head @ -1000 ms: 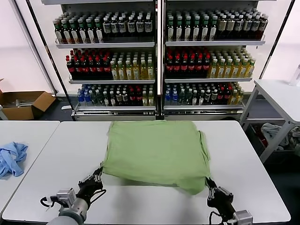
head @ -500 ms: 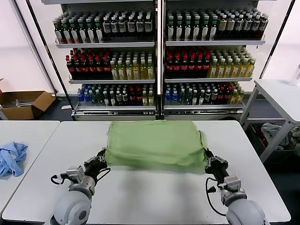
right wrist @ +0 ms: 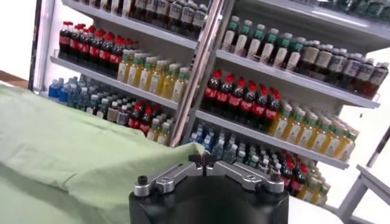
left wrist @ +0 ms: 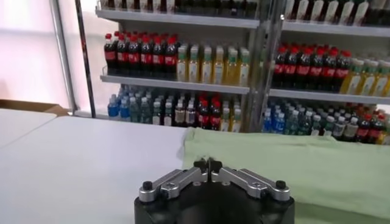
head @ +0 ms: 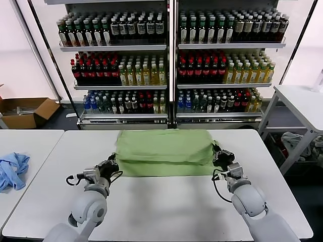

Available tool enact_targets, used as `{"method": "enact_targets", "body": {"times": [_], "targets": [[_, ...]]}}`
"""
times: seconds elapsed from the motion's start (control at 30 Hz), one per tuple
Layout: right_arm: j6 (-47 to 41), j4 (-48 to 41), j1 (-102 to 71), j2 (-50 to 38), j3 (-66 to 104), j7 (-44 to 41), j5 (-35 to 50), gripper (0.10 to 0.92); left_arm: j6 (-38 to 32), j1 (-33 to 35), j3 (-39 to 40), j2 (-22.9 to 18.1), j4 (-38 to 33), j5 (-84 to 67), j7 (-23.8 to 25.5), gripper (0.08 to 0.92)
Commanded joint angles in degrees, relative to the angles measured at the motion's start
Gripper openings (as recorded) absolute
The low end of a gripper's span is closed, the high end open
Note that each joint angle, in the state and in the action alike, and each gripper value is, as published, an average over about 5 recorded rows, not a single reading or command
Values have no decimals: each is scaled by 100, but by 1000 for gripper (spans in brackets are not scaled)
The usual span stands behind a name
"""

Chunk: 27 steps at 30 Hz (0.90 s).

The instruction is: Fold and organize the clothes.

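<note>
The light green shirt [head: 164, 148] lies across the far half of the white table [head: 161, 212], doubled over, with a strip of its lower layer showing along the near side. My left gripper [head: 113, 164] is at the left corner of the upper layer, shut on the cloth edge. The right gripper [head: 218, 152] is at the right end of the fold, also shut on the cloth. In the left wrist view the closed jaws of the left gripper [left wrist: 208, 164] meet the shirt [left wrist: 292, 164]. In the right wrist view the right gripper [right wrist: 202, 160] pinches the shirt's corner [right wrist: 73, 152].
Shelves of bottles [head: 166, 65] stand right behind the table's far edge. A crumpled blue cloth [head: 12, 169] lies on the neighbouring table to the left, beyond it an open cardboard box [head: 25, 111]. Another white table [head: 303, 101] stands at the right.
Both grippers have travelled away from me, carrying the shirt's near edge up and over toward the far side. The shirt now lies doubled, much narrower front to back.
</note>
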Motion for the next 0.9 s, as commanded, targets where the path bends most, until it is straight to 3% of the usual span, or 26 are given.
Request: {"method": "enact_targets", "body": {"times": [0.03,0.17,0.3,0.63,0.9], "targets": [[-33,-513,415,27,-264,-113,-94,107,18,-227,85,-30,378,146,24,82],[-142,-490,348,45,-235,-78,-50,155,55,-189,92,4,378,270,89,87],[-342,-427,337,48,-182,6,111,266,64,-181,101,20,374,387,92,146],[-260,-64,309,97,123,462,917,561,-86,-298,-21,159,134,554,94,431],[-596,1375,-966,-438,456,473,1924,777,-30,795,-303,622,-791,435,429,665]]}}
